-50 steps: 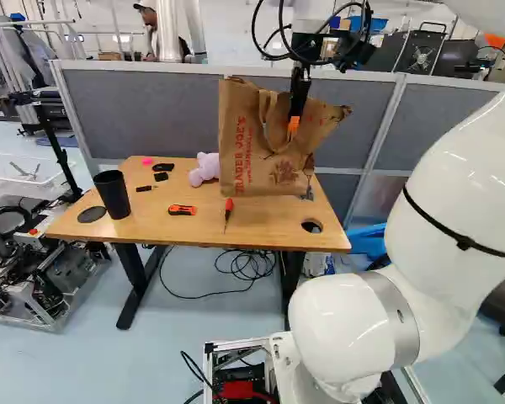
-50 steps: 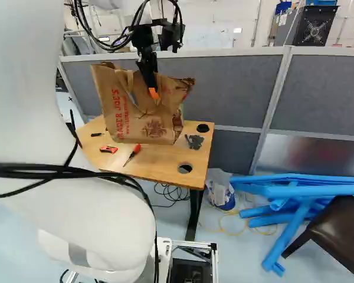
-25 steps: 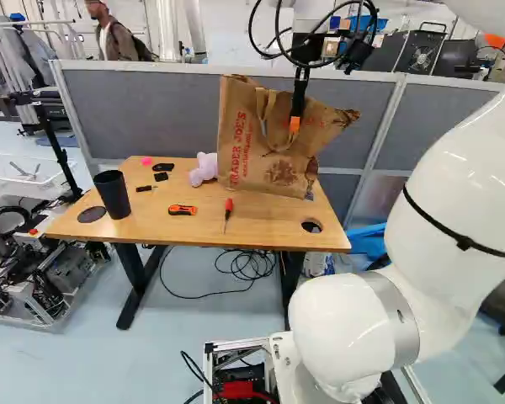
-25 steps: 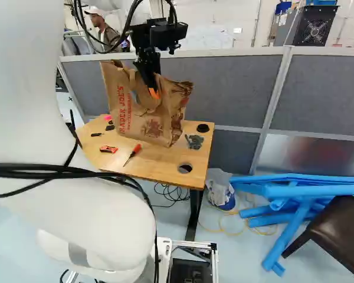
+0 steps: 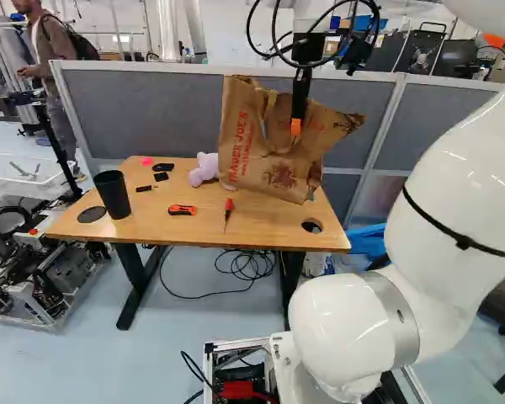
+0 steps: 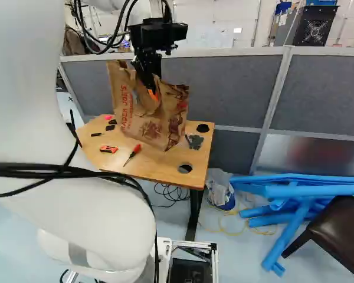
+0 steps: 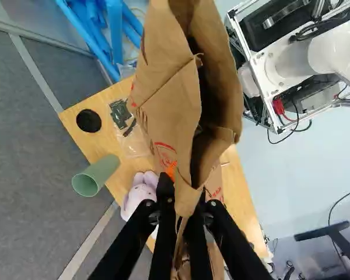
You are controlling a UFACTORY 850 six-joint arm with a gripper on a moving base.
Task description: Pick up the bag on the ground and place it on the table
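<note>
You have the table [image 5: 126, 225] spread left to right ahead of you, and over its right part the paper bag [image 5: 273, 164], mouth up. Its printed broad face points to the near side; its upright axis tilts, top leaning right, with the bottom edge sloping down to the right. You can't tell whether its lowest corner touches the wood. Your claw [image 5: 295, 128] is pinched nearly closed on the bag's upper paper. Left of the bag are a black cup [image 5: 112, 194] and a plush toy [image 5: 204, 168]; nearer lies a screwdriver [image 5: 228, 210].
</note>
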